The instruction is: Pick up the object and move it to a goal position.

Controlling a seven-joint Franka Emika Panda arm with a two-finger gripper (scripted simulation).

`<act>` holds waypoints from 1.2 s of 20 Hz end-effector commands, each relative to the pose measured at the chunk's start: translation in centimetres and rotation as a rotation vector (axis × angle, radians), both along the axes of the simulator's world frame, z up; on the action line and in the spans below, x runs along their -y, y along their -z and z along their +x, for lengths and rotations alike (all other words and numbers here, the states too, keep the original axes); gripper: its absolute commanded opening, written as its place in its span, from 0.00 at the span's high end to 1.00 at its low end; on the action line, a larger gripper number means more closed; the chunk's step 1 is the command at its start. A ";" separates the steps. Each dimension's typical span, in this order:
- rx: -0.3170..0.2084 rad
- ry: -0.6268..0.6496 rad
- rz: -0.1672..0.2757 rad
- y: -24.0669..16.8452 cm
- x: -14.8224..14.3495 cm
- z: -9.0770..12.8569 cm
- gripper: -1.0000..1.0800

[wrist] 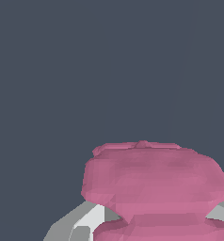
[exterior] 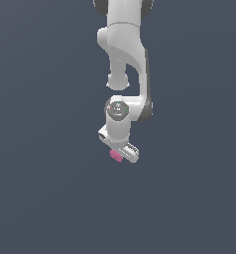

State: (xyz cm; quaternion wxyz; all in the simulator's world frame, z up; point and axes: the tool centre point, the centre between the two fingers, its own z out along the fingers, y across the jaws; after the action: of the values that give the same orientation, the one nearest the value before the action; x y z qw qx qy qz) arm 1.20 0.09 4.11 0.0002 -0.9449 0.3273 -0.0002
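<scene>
The object (exterior: 115,156) is a small pink ridged lump at the tip of the white arm in the exterior view. My gripper (exterior: 119,154) is shut on it, and most of the lump is hidden under the white hand. In the wrist view the object (wrist: 151,179) looms large and close. A grey finger (wrist: 81,221) presses against one flank and part of the other finger (wrist: 223,212) shows at the opposite flank.
The white arm (exterior: 125,54) comes down from the exterior view's upper edge, with its wrist joint (exterior: 118,110) above the hand. Around it there is only a uniform dark grey-blue surface (exterior: 40,173).
</scene>
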 end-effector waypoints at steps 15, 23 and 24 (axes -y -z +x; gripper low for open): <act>0.000 0.000 0.000 -0.2 12.1 -11.4 1.00; 0.000 0.000 0.000 -0.3 16.4 -15.1 1.00; 0.000 0.000 0.000 -0.3 16.7 -15.3 1.00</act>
State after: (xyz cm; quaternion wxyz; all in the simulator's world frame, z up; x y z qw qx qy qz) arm -13.66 -16.10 4.35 -0.0001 -0.9446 0.3283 0.0000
